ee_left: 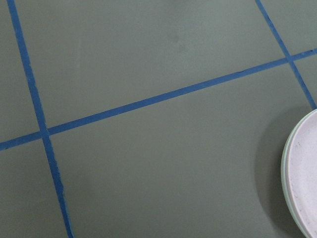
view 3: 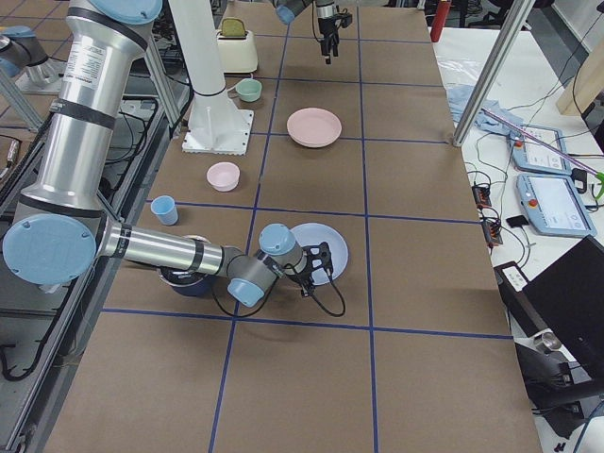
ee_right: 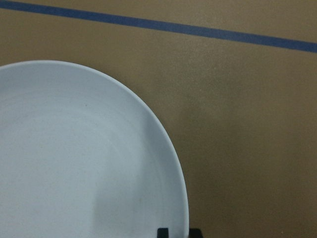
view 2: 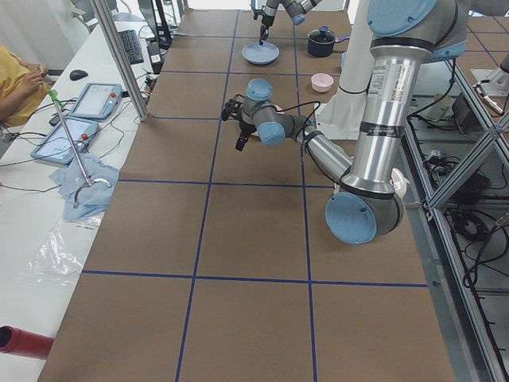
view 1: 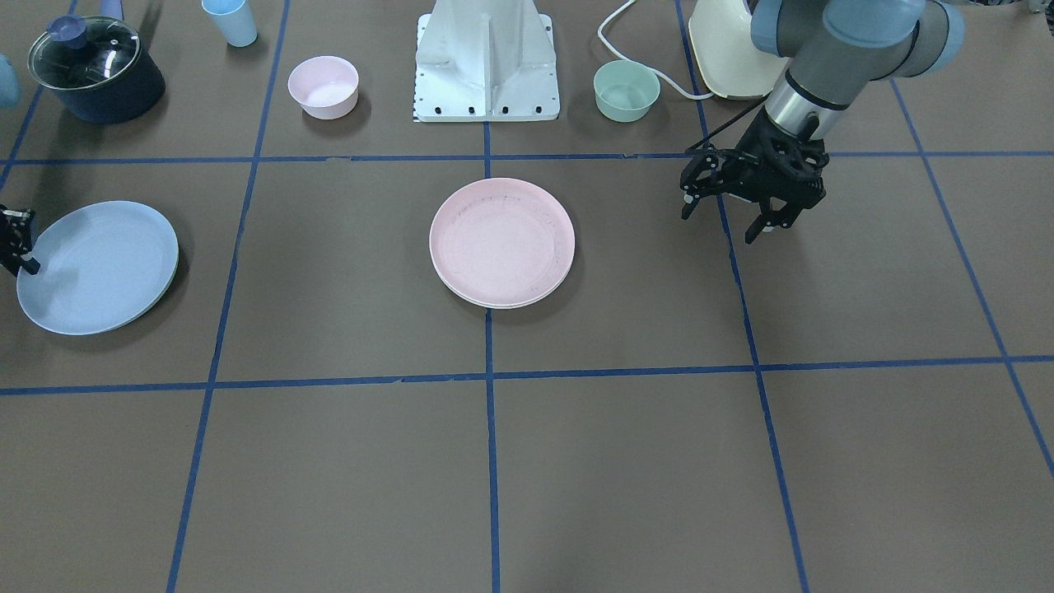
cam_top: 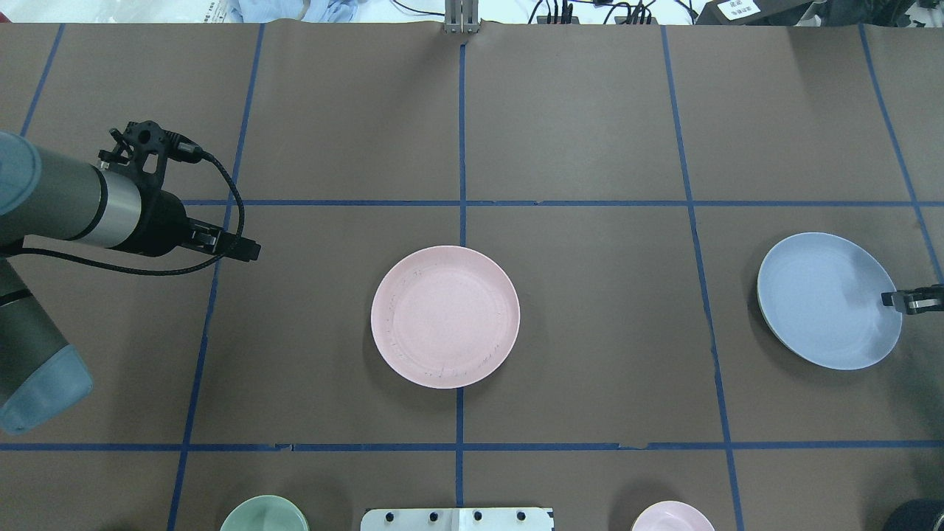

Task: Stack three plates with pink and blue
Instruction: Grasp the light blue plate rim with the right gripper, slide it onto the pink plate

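The pale pink plate (view 1: 502, 240) lies at the table's middle, on top of the cream-white plate, of which only a thin rim (ee_left: 285, 168) shows. The pink plate also shows in the overhead view (cam_top: 445, 316). The light blue plate (cam_top: 826, 299) sits far out on my right side and also shows in the front view (view 1: 97, 265). My right gripper (cam_top: 908, 301) is closing on the blue plate's outer rim, and its fingertips (ee_right: 163, 231) straddle that rim. My left gripper (view 1: 729, 221) is open and empty above the table, off to the pink plate's side.
A small pink bowl (view 1: 323, 86) and a mint-green bowl (view 1: 626, 91) flank the robot base (view 1: 486, 70). A dark pot with a glass lid (view 1: 95, 70), a blue cup (view 1: 230, 21) and a cream appliance (view 1: 729, 45) stand along the robot's edge.
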You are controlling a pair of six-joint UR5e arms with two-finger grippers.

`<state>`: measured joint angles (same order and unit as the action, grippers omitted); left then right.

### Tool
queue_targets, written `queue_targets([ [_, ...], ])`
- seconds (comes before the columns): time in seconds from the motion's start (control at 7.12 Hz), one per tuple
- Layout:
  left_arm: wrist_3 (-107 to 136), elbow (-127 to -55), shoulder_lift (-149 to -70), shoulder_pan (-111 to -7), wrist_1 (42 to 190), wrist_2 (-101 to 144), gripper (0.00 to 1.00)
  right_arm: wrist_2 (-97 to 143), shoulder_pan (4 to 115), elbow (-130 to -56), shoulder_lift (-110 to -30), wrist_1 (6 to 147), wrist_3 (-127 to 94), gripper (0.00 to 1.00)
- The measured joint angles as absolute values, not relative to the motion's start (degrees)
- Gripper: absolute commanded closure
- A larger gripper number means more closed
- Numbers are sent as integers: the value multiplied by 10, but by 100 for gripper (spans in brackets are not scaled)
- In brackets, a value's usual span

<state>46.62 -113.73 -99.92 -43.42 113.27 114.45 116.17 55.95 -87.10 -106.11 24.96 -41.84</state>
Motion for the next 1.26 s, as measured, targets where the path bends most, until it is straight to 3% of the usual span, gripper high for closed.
queue_targets([
  [0.56,462,-1138,-997,-440,1132,1151,0,1183,567,-875,-1012,262,-422,100],
  [1.26,210,-1135,-890,-615,1130,1250,0,1214,546,-878,-809,344,-590,100],
])
